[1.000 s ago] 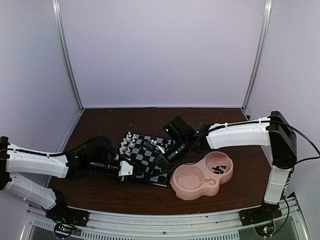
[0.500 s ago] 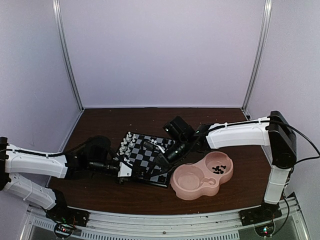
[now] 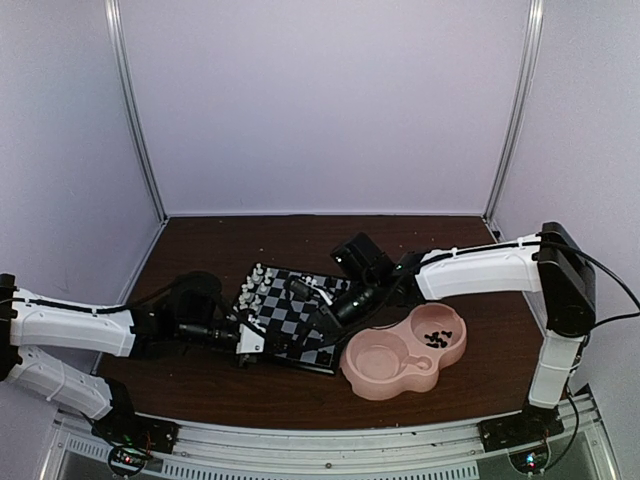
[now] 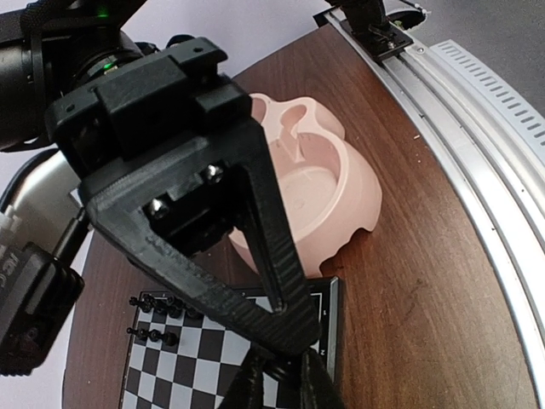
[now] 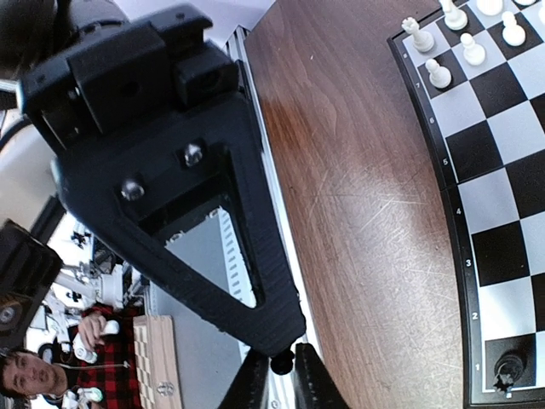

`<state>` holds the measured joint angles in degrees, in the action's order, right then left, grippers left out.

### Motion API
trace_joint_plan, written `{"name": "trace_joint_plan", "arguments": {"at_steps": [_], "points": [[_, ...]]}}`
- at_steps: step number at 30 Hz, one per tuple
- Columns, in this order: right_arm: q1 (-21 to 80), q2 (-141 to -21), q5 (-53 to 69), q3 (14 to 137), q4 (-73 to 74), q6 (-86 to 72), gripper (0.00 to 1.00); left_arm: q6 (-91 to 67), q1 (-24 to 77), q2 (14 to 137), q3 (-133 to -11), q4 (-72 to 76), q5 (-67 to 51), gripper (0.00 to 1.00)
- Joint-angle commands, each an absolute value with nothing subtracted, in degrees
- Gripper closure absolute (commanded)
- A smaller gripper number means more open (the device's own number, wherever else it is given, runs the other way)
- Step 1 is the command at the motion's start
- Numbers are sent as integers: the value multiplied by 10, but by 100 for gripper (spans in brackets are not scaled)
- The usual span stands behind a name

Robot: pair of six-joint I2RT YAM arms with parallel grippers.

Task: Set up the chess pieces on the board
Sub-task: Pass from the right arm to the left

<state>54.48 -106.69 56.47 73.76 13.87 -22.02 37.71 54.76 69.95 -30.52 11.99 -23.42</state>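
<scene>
**Board** (image 3: 285, 322): small flat square with black and pale checks and a thin dark border that carries tiny white figures. It lies askew on the tabletop (image 3: 215, 245), left of centre, between the two hands.

**White pieces** (image 3: 258, 281): tiny glossy plastic, round-headed, upright in a cluster on the far-left corner squares.

**Black pieces** (image 4: 156, 303): upright in two short rows along one board edge. A corner piece (image 5: 508, 369), also black, stands alone on a dark corner square.

**Loose black pieces** (image 3: 437, 339): a small heap in the right bowl of the pink dish (image 3: 372, 372).

**Pink dish**: smooth moulded plastic with two round bowls joined and a rounded rim. It sits just beside the board's near-right corner; cannot tell if it touches.

**Left hand** (image 4: 281, 388): matte black with layered print lines, low at the board's near-left edge. The fingers stand close with a narrow gap and the tips are cut off by the frame. Cannot tell whether they pinch anything.

**Right hand** (image 5: 277, 383): over the board's right half. The fingers are nearly together with a small dark rounded knob between the tips. Cannot tell if that is a piece or if it is gripped.

**Tabletop**: dark brown wood grain, lightly scratched. Bare wood shows from the board's far edge to the back wall.

**Rail** (image 4: 460, 145): ribbed metal along the near edge.

**Walls** (image 3: 330, 100): pale lilac, closing in three sides.
</scene>
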Motion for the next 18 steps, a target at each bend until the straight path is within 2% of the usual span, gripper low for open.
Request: {"name": "trace_joint_plan", "arguments": {"at_steps": [1, 13, 18], "points": [[541, -1032, 559, 717, 48, -234, 81, 358, 551, 692, -313, 133, -224, 97], [522, -1002, 512, 622, -151, -331, 67, 280, 551, 680, -280, 237, -130, 100], [521, -994, 479, 589, -213, -344, 66, 241, 550, 679, -267, 284, -118, 100]]}}
